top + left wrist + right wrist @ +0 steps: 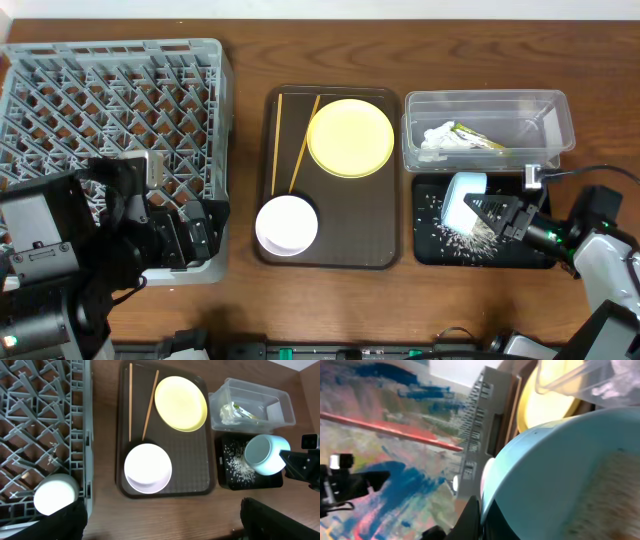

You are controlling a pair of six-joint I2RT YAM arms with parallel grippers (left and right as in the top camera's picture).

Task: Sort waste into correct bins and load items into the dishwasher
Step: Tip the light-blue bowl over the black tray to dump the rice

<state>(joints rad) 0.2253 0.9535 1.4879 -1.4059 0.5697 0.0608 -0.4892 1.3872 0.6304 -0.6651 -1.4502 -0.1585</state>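
Note:
My right gripper (495, 212) is shut on the rim of the light-blue bowl (463, 197) and holds it tipped on its side over the black tray (530, 258). Rice crumbs (465, 238) lie scattered on that tray below the bowl's mouth. In the right wrist view the fingers (481, 515) pinch the bowl's rim (560, 470), with crumbs inside. The clear tub (487, 105) holds white tissue (438, 138) and the yellow-green wrapper (475, 136). The yellow plate (350, 137), white bowl (287, 224) and two chopsticks (277, 140) lie on the brown tray. My left gripper (190, 235) is open and empty by the front right corner of the grey rack (110, 110).
The brown serving tray (390, 230) sits between the rack and the bins. In the left wrist view a white round object (55, 495) rests in the rack's near corner. Bare wood table (165, 515) lies in front of the tray.

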